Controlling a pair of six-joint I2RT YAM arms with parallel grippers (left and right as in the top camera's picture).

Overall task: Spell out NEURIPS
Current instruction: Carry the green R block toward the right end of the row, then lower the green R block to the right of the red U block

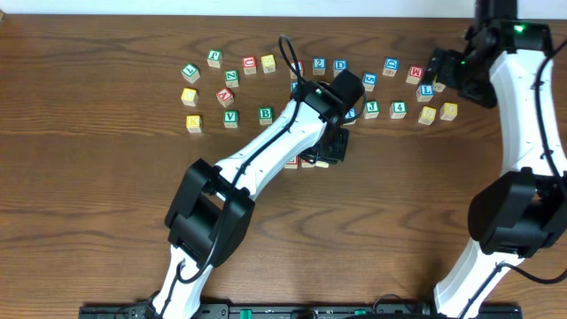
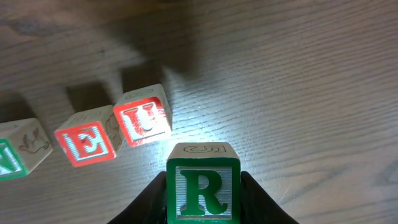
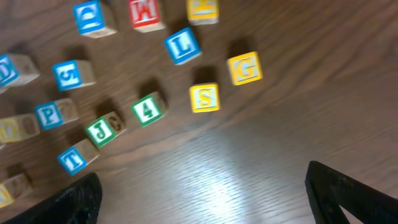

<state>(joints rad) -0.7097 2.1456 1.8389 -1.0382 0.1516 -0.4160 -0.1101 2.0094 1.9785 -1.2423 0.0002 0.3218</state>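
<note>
My left gripper [image 2: 203, 199] is shut on a green R block [image 2: 203, 186] and holds it just right of a row on the table: a green N block [image 2: 15, 155], a red E block [image 2: 87, 144] and a red U block [image 2: 143, 117]. In the overhead view the left gripper [image 1: 330, 151] sits over that row at the table's middle, hiding most of it. My right gripper [image 3: 202, 193] is open and empty, above the right-hand loose blocks. A yellow S block [image 3: 204, 98] and a yellow G block [image 3: 50, 114] lie below it.
Loose letter blocks lie in an arc across the far table, from a yellow block [image 1: 193, 123] at the left to a yellow one [image 1: 449, 111] at the right. The right wrist view shows L [image 3: 182, 45], G [image 3: 244, 68], 4 [image 3: 148, 109] and J [image 3: 101, 130].
</note>
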